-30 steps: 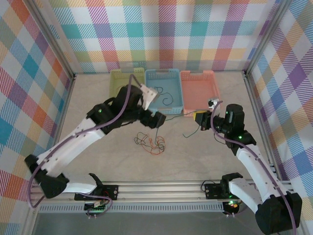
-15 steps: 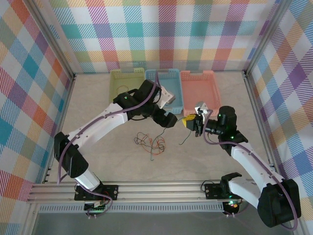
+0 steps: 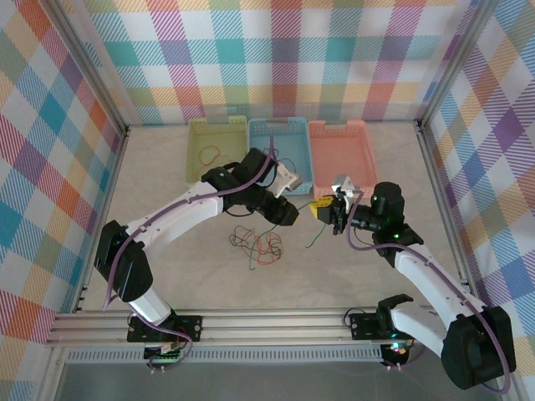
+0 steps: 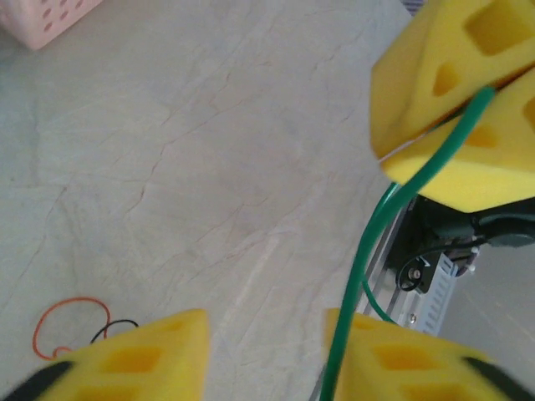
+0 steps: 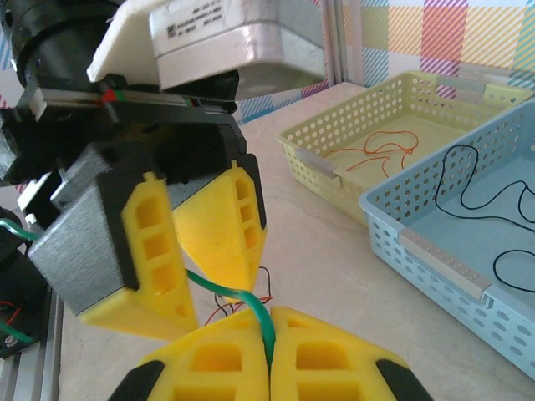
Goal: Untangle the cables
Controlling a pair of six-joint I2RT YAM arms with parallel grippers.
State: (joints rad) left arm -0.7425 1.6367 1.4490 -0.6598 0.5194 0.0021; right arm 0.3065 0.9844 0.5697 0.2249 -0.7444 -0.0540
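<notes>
from above: my left gripper (image 3: 288,213) and right gripper (image 3: 328,209) sit close together in front of the blue basket (image 3: 280,123). a green cable (image 3: 317,236) dangles from the right one, and the other cables (image 3: 259,242) lie clumped on the table nearby.

left wrist: my left jaws stand spread, with the green cable (image 4: 368,242) in the gap beside one pad.

right wrist: my right jaws are pressed together, pinching the green cable (image 5: 255,313).
</notes>
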